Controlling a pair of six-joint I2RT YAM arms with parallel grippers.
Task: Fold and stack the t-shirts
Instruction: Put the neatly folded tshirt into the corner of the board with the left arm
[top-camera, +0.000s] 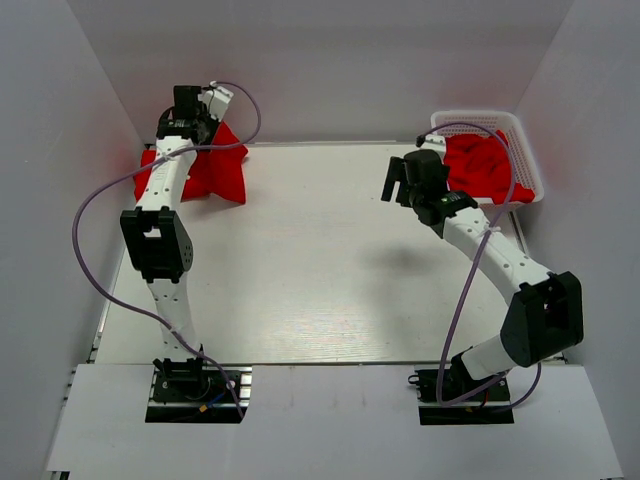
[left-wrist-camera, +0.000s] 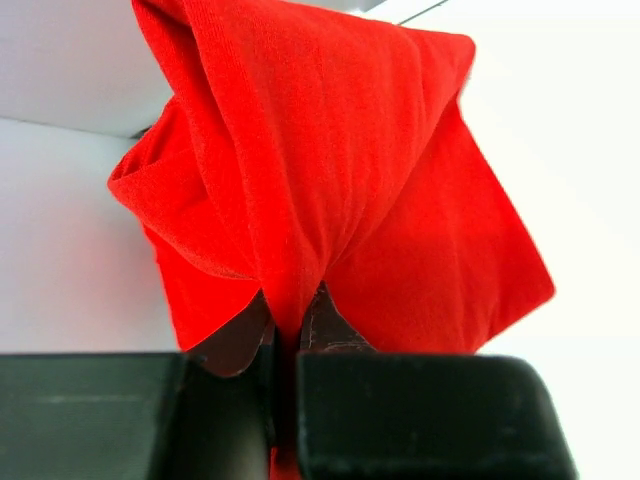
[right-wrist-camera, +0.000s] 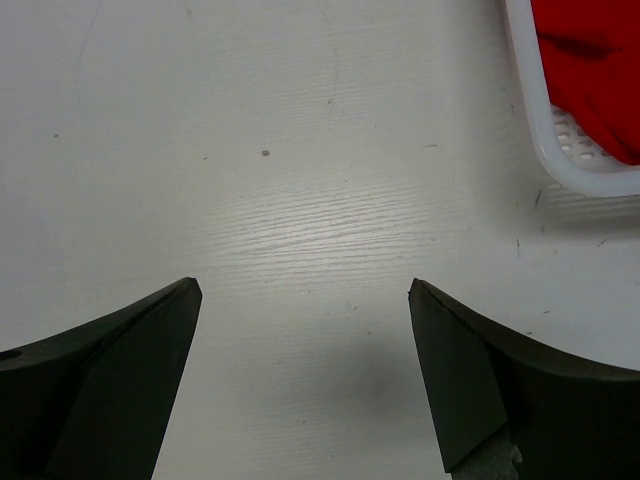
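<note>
At the far left corner of the counter, the left arm is stretched almost straight out from its base, with its wrist tipped down over a red t-shirt. The left claw is pinched nearly shut on a fold of that shirt. In the wrist view the cloth runs down between its fingers and spreads beyond them in a loose, bunched drape. From above the shirt looks crumpled, not flat. Its longer spread runs left to right along the far edge, and most of the cloth lies on the side of the arm toward the counter's middle. I cannot tell whether it hangs clear or rests on the surface. To be laid out for folding, it would probably have to be drawn toward the open middle, and the left arm is the nearer one by far. Over on the right, the right arm is bent at the elbow and leans in from its base. The right claw hovers above bare counter with jaws wide apart and nothing between them. Just to its right stands the white basket, holding a heap of red t-shirts.
</note>
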